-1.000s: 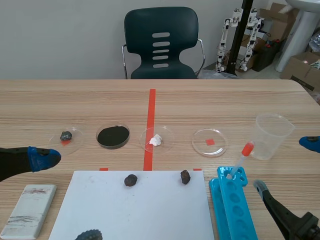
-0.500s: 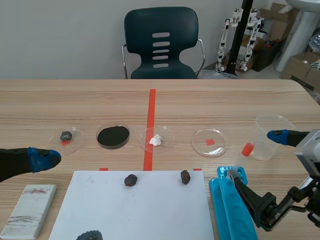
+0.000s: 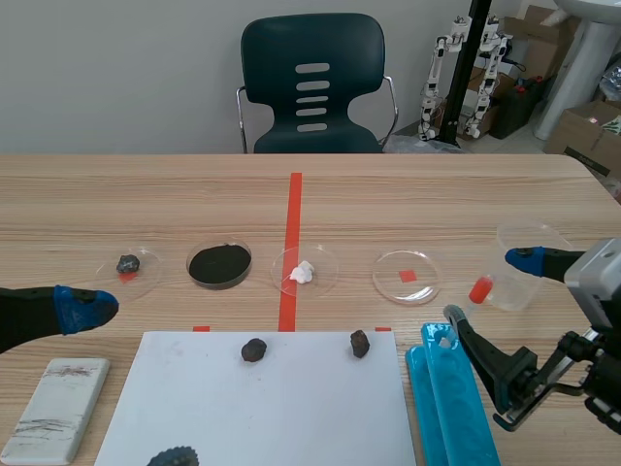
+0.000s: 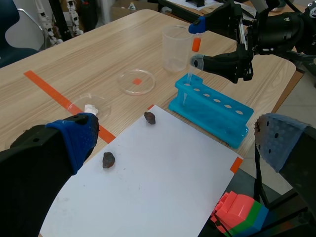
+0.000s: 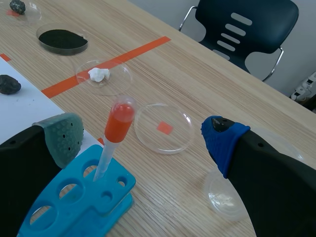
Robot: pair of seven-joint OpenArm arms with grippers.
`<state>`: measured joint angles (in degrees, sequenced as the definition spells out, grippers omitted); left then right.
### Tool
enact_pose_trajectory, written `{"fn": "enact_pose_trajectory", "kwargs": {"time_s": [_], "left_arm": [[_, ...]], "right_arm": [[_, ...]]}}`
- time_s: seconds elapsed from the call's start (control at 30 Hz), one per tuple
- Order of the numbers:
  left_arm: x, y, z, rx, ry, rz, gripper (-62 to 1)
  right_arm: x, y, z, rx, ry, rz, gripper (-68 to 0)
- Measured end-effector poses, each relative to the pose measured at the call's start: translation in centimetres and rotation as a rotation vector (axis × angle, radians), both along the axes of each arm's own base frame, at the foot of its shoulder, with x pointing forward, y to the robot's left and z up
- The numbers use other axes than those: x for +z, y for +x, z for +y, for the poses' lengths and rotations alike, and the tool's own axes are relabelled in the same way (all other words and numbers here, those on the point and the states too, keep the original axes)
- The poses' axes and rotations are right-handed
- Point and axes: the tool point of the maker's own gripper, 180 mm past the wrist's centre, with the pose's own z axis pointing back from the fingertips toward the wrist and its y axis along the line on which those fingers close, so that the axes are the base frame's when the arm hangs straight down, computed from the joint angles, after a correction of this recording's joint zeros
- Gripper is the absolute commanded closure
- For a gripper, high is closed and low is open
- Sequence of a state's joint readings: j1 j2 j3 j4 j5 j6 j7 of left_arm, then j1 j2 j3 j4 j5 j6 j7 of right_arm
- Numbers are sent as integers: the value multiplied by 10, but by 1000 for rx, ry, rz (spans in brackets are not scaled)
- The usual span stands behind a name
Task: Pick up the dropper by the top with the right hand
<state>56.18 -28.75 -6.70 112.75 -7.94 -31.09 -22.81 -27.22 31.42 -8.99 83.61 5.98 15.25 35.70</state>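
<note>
A pale wooden table (image 3: pixel 146 194) stood before a plain light wall (image 3: pixel 116 68), with a dark chair (image 3: pixel 312 78) with a slotted back at its far side, and further right small white figures (image 3: pixel 493 49) beside a black pole (image 3: pixel 476 29), cardboard boxes (image 3: pixel 582 131) and a white pedestal (image 3: pixel 574 58).

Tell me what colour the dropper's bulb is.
The dropper bulb is orange-red; the right wrist view shows it best.

dropper (image 3: pixel 479 289) stem visible, dark lump (image 3: pixel 173 454) cut off
</note>
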Motion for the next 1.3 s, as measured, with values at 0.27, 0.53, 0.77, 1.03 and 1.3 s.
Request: {"fn": "enact_pose_trajectory", "kwargs": {"time_s": [0.27, 0.53, 0.77, 1.03, 1.3], "left_arm": [[0, 0, 0, 0, 0, 0, -623], [0, 0, 0, 0, 0, 0, -623], [0, 0, 0, 0, 0, 0, -623], [0, 0, 0, 0, 0, 0, -623], [0, 0, 0, 0, 0, 0, -623]], "right_arm": [[0, 0, 0, 0, 1, -1, -434], [0, 0, 0, 0, 1, -1, -356], [0, 0, 0, 0, 1, -1, -282], [0, 0, 0, 0, 1, -1, -154], [0, 0, 0, 2, 2, 1, -82]]}}
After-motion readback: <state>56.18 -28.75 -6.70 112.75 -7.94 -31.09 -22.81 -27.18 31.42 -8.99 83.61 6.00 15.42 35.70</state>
